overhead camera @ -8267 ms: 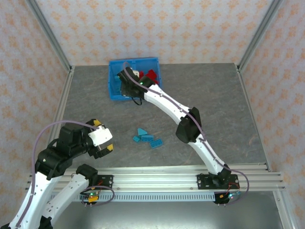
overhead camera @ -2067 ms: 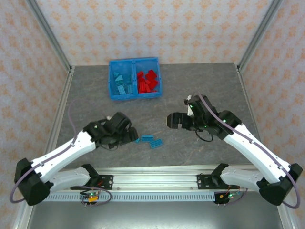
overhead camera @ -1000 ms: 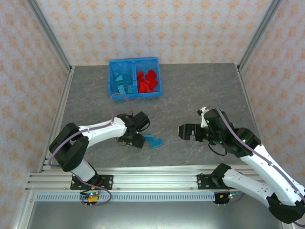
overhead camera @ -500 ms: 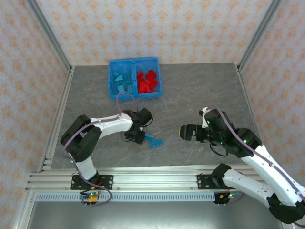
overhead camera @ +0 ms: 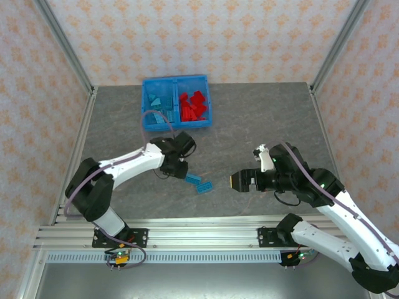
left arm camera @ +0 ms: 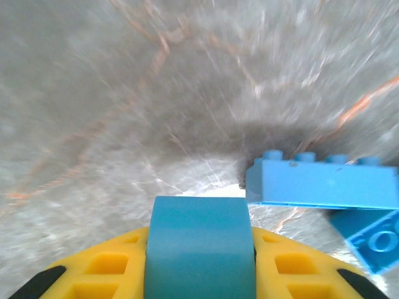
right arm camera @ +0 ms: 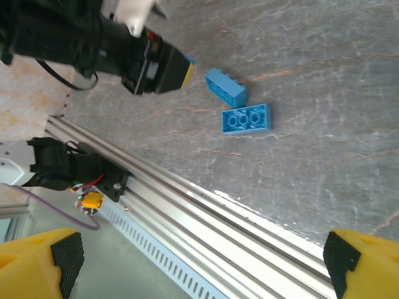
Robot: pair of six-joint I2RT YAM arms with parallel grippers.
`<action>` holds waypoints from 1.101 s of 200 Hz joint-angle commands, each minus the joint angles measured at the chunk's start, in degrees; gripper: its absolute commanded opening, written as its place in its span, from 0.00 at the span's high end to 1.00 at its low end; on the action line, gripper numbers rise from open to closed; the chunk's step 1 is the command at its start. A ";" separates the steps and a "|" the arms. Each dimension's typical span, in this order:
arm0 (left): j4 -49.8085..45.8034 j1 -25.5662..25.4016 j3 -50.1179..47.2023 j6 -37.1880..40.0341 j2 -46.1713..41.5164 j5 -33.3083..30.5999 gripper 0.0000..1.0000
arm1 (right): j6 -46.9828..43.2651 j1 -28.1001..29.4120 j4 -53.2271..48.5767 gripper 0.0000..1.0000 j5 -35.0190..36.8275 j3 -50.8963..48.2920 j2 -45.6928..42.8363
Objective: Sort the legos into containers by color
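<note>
A light blue lego (left arm camera: 198, 249) has been lifted off the worktop (overhead camera: 262, 118), clamped in the left claw (overhead camera: 177, 168). Two blue bricks (overhead camera: 194, 180) are left to sort. The right claw (overhead camera: 239, 182) is spread apart.

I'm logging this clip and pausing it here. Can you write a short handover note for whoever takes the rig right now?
Left hand: shut on a small blue brick, right beside the loose blue bricks on the table.
Right hand: open, holding nothing, to the right of those loose bricks.
Bin: sorted blue bricks in the left compartment, red bricks in the right.
Done: every red brick in view lies in the bin.
Left: drop the held brick into the left compartment, then fetch the two loose ones.
</note>
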 commanded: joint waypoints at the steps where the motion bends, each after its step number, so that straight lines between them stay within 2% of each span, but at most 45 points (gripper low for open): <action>1: -7.10 3.81 7.03 -0.21 -3.82 -4.72 0.72 | -0.52 -0.13 3.72 0.00 -2.14 0.35 -0.12; 40: -8.14 14.34 21.42 0.96 -1.63 -3.75 0.74 | -0.18 -0.16 6.06 0.00 1.44 0.68 2.21; 61: -8.00 19.72 30.97 -0.20 4.29 -4.61 0.77 | -0.42 -0.17 6.90 0.00 3.38 1.52 3.81; 89: -8.30 24.14 44.24 -0.57 15.23 -4.46 0.78 | -0.37 -0.15 7.73 0.00 5.36 3.05 6.18; 151: -14.21 27.55 75.88 -1.02 41.06 -4.80 0.77 | 3.45 -0.17 6.11 0.00 10.38 9.24 11.26; 187: -9.90 28.82 82.92 -2.09 49.62 -5.43 0.74 | 4.15 -0.15 2.13 0.00 13.87 13.10 12.30; 220: -3.54 29.34 85.61 -1.42 53.71 -6.68 0.70 | 4.63 -0.15 3.12 0.00 15.36 14.66 14.44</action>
